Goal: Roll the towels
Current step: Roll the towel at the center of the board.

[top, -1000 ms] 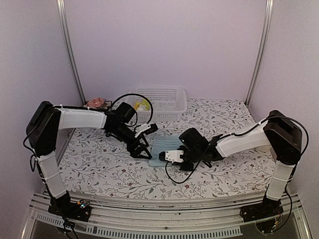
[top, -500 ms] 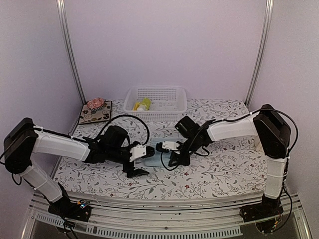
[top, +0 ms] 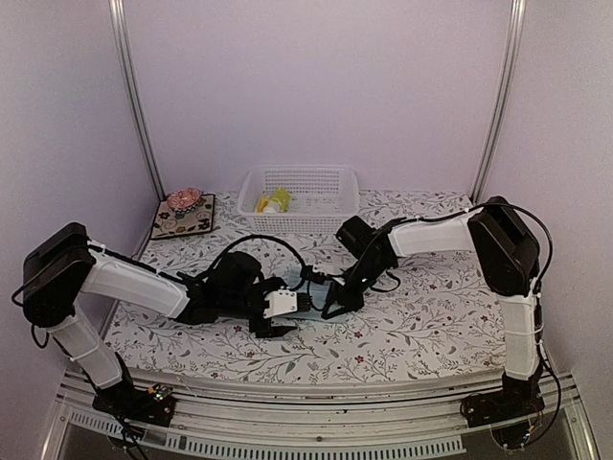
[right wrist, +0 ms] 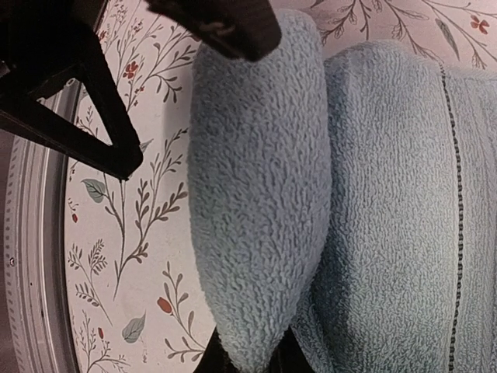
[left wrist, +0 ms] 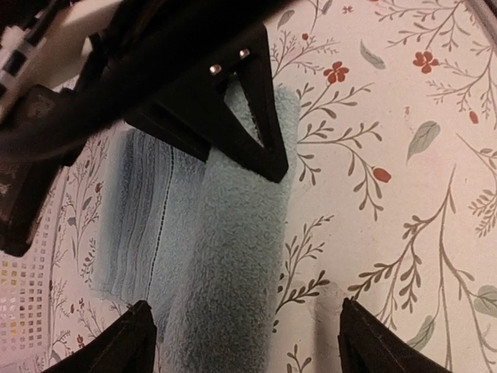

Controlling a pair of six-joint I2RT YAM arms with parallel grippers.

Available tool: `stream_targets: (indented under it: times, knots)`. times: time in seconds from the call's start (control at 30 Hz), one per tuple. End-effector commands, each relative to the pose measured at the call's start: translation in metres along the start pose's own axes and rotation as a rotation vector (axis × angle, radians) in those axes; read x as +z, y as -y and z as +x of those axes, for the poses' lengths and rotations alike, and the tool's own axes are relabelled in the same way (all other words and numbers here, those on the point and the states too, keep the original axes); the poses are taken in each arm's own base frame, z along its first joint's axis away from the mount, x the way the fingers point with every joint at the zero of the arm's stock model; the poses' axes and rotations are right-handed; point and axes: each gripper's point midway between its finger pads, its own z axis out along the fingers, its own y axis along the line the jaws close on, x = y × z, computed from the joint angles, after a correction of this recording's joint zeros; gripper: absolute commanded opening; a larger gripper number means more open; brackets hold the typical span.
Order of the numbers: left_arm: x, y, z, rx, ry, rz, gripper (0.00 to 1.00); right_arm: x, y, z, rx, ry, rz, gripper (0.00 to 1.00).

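The pale blue towel (top: 308, 299) lies mid-table, its near part rolled into a thick roll (left wrist: 233, 264), the rest flat (left wrist: 147, 210). My left gripper (left wrist: 245, 315) is open wide, its fingers (left wrist: 132, 338) either side of one end of the roll, seen in the top view (top: 283, 316). My right gripper (right wrist: 248, 359) is shut on the other end of the roll (right wrist: 256, 194), seen in the top view (top: 330, 305). The yellow-green towel (top: 273, 202) lies in the basket.
A white mesh basket (top: 321, 178) stands at the back centre. A dark floral mat (top: 180, 220) with a pink object (top: 184, 199) is at the back left. The two grippers face each other closely over the towel.
My left gripper has turned and moved a little, staying at the towel's left end. My right gripper has stayed at the roll's end. The towel looks narrower.
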Motion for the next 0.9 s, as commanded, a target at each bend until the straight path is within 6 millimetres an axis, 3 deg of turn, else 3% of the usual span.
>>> stream_targets:
  times: [0.0,0.27,0.47,0.57,0.73,0.87]
  knots:
    - [0.012,0.001,-0.004,0.043,-0.010,-0.001,0.81,0.015,-0.011,0.040,0.131,-0.106,-0.099,0.07]
    - [0.030,0.002,0.011,0.040,-0.081,0.011,0.54,0.018,-0.009,0.043,0.144,-0.110,-0.112,0.07]
    - [0.033,0.018,0.014,0.037,-0.103,0.116,0.16,0.011,0.002,0.042,0.150,-0.103,-0.068,0.10]
    - [0.033,0.031,0.013,0.003,-0.103,0.221,0.04,0.000,0.005,0.035,0.136,-0.079,-0.040,0.16]
    - [0.038,0.040,0.017,-0.125,-0.142,0.362,0.00,-0.023,0.008,0.025,0.084,-0.037,0.054,0.34]
    - [0.043,0.032,0.022,-0.258,-0.158,0.434,0.00,-0.037,0.004,0.023,0.036,-0.009,0.114,0.48]
